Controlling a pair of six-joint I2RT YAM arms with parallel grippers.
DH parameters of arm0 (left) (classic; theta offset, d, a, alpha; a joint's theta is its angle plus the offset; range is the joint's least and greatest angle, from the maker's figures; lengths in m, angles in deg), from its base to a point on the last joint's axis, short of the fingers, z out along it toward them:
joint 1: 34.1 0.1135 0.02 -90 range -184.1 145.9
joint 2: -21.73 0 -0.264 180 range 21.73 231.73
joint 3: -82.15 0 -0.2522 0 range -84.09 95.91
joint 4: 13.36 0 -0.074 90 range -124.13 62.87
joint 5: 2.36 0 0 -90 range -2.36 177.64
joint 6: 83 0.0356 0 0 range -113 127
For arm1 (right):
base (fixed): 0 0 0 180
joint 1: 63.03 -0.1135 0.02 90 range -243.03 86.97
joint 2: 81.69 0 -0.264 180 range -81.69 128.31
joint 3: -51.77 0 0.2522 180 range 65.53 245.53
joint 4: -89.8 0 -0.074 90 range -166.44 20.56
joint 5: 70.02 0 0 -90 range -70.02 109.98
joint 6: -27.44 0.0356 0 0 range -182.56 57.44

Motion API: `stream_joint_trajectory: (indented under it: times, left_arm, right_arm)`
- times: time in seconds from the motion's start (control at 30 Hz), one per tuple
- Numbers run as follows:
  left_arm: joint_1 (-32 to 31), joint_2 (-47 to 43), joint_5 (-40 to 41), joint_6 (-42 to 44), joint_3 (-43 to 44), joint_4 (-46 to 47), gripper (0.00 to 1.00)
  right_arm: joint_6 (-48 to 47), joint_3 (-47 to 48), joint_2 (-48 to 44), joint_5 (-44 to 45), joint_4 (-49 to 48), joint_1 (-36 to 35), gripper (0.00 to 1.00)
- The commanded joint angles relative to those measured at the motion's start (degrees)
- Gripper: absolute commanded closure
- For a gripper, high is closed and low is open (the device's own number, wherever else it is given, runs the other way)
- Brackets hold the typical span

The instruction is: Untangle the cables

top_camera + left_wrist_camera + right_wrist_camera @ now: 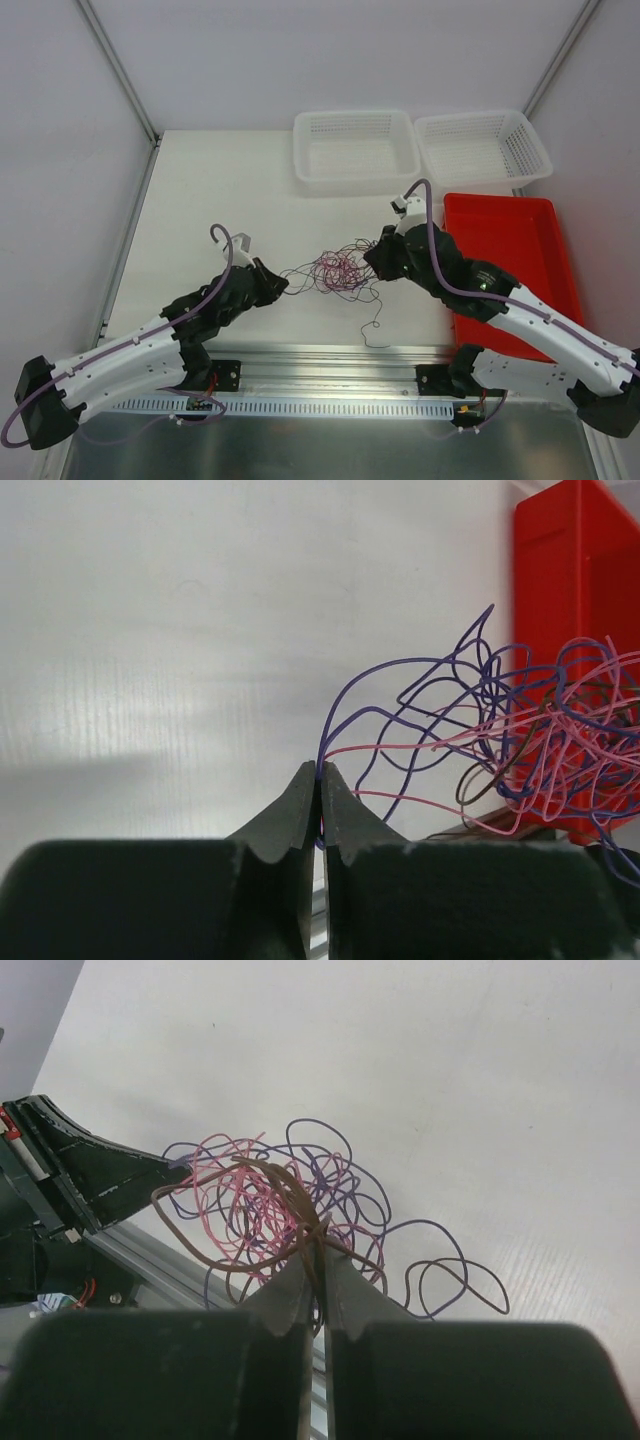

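The cables point(335, 270) form one loose tangle of purple, pink and dark wires held above the white table, stretched between my two grippers. My left gripper point(278, 283) is at the tangle's left end. In the left wrist view its jaws point(320, 770) are shut on a purple and a pink wire, and the rest of the cables point(545, 770) bunch to the right. My right gripper point(372, 262) is at the tangle's right end. Its jaws point(318, 1250) are shut on a dark brown wire, with the cables point(270, 1210) looping just beyond the tips.
Two white mesh baskets point(355, 150) point(482, 145) stand at the back of the table. A red tray point(510, 260) lies at the right, under the right arm. One dark strand point(372, 325) trails toward the metal rail point(330, 360) at the near edge.
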Motion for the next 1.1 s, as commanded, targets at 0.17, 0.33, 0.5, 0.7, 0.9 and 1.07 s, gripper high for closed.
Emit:
stream_joint_trajectory:
  times: [0.17,0.33,0.5,0.7,0.9,1.07]
  left_arm:
    - [5.5,2.0,8.5,2.3,2.5,-11.7,1.0]
    - [16.8,4.7,5.6,9.8,9.8,-17.1,1.0]
    - [18.5,8.4,8.9,17.1,19.3,-19.5,1.0]
    - [18.5,13.0,3.8,16.4,19.9,-19.9,0.94]
    - [18.5,11.2,-0.5,11.8,12.8,-20.1,0.65]
    - [18.5,5.0,-4.4,10.9,9.2,-19.9,0.18]
  right_arm:
    - [-6.6,7.9,-5.6,8.2,8.8,1.1,0.99]
    - [-11.8,14.2,-5.1,11.4,11.2,2.7,0.99]
    - [-14.2,18.6,-1.7,10.5,11.8,4.3,0.97]
    - [-9.8,8.0,1.6,10.7,8.5,7.4,0.43]
    - [-4.9,-1.0,3.6,3.2,8.5,8.0,0.24]
    - [-3.9,-7.3,1.7,-2.0,6.6,8.0,0.24]
